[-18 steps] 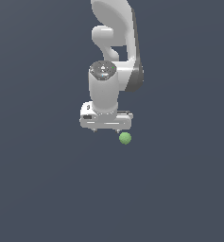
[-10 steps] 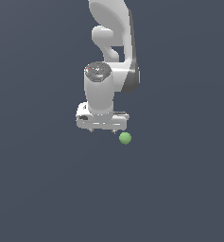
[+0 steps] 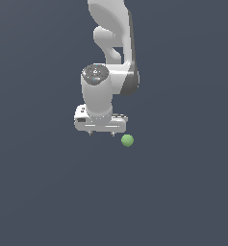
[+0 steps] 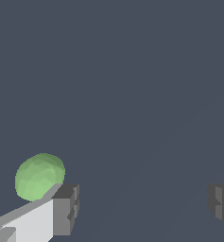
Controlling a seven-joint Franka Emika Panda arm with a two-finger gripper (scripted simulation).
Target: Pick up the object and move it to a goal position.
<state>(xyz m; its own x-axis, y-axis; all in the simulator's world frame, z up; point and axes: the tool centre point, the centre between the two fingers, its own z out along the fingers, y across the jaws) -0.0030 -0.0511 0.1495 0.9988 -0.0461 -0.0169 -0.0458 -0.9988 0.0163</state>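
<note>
**Below centre frame: gripper shifts off the ball**

The white robot gripper (image 3: 101,131), jaws spread and empty, has drifted leftward; the small light-green ball (image 3: 127,140) sits just right of it, outside the fingers (image 4: 64,208). Realignment is probably needed.

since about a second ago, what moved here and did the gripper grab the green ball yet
The gripper slid toward the exterior view's left, away from the green ball, with the arm leaning the same way. Nothing was grabbed: the wrist view shows the jaws wide apart, with the ball outside one finger, not between them. The ball stayed where it was.
</note>
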